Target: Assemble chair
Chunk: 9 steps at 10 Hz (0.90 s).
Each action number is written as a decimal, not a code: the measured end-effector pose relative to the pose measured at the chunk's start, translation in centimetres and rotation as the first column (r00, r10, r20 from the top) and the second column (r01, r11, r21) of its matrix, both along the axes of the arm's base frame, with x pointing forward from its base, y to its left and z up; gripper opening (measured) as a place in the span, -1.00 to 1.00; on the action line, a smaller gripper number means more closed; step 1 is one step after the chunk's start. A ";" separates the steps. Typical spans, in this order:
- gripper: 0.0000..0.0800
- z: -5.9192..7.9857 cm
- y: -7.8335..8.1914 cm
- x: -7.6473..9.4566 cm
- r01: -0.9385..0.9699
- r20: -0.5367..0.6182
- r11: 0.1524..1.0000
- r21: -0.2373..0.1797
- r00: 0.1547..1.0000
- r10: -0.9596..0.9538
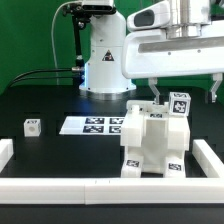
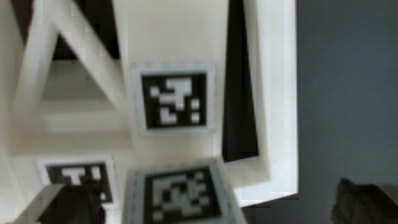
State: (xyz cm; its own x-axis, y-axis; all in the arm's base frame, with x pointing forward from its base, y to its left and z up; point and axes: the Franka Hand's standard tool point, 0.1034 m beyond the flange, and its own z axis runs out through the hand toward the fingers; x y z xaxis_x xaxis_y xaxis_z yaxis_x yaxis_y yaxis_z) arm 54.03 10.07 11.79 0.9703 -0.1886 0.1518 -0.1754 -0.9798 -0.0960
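Chair: the white, blocky, partly assembled plastic chair (image 1: pixel 152 140) stands on the black counter (image 1: pixel 60 100), toward the exterior view's right, inside the white raised border rail (image 1: pixel 100 187).
Placement rationale: I judge that the rail serves as a stop, so the chair can be braced against pushing forces while parts are joined.
My tool: my two-finger tool (image 1: pixel 165 92) hangs directly above the chair's top, its fingers on either side of a tagged block on it.
Tool state: my tool is open; the wrist view shows only dark fingertips (image 2: pixel 68 205) at the frame edge, blurred.
Chair appearance: white slats and panels with a dark gap between them, carrying black-and-white square marker tags (image 2: pixel 173 98) on several faces.
Loose part: a small white tagged cube (image 1: pixel 33 126) lies well apart, toward the exterior view's left.
Marker board: the thin flat white marker board (image 1: pixel 92 125) lies between cube and chair.
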 end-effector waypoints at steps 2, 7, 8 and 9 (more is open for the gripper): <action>0.62 -0.1 -0.6 -0.2 0.007 -0.162 1.000 0.014 0.987 -0.005; -0.08 -0.5 -1.2 0.3 0.068 -0.199 0.998 -0.014 0.978 -0.070; -0.08 -0.5 -1.2 0.3 0.138 -0.202 0.990 -0.016 0.969 -0.139; -0.34 -0.5 -1.2 0.3 0.206 -0.206 0.978 -0.019 0.957 -0.206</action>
State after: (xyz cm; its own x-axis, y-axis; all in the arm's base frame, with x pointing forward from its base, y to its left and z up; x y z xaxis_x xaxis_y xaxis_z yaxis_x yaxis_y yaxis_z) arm 54.30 8.91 11.27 0.9205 -0.3879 -0.0475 -0.3898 -0.9201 -0.0391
